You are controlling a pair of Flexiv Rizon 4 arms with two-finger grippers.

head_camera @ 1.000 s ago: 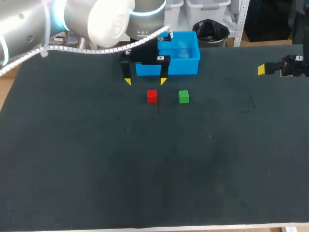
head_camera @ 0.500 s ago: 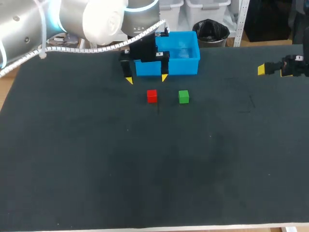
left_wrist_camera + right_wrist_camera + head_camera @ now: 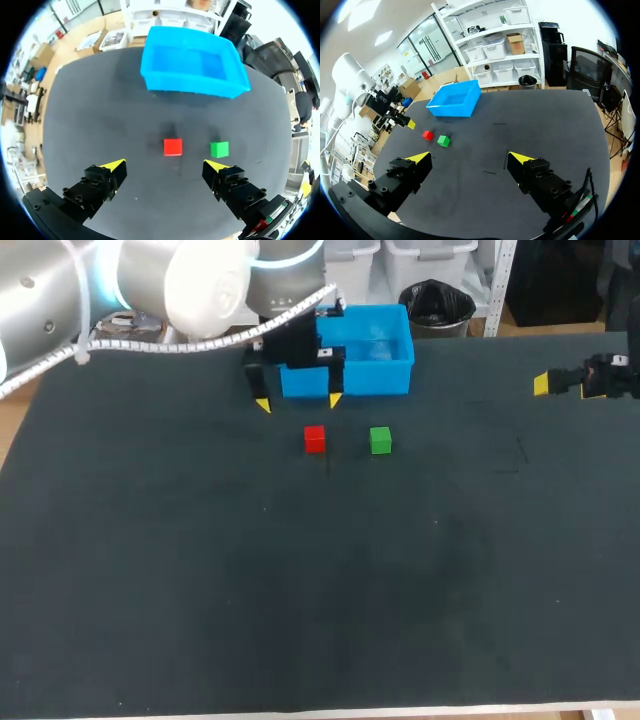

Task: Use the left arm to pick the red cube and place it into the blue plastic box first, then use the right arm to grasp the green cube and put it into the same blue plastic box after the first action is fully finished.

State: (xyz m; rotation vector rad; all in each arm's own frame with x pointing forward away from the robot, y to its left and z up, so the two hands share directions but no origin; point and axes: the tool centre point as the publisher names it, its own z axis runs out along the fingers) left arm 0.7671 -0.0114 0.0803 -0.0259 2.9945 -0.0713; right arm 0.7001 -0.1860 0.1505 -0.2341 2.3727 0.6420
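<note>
Ahead of left gripper [image 3: 165, 165] (spread), red cube [image 3: 173, 147]

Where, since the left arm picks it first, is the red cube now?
In the head view the red cube lies on the table, left of the green cube, nearer the camera than the blue plastic box and the open left gripper.

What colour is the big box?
The box is bright blue, clearest in the left wrist view.
</note>
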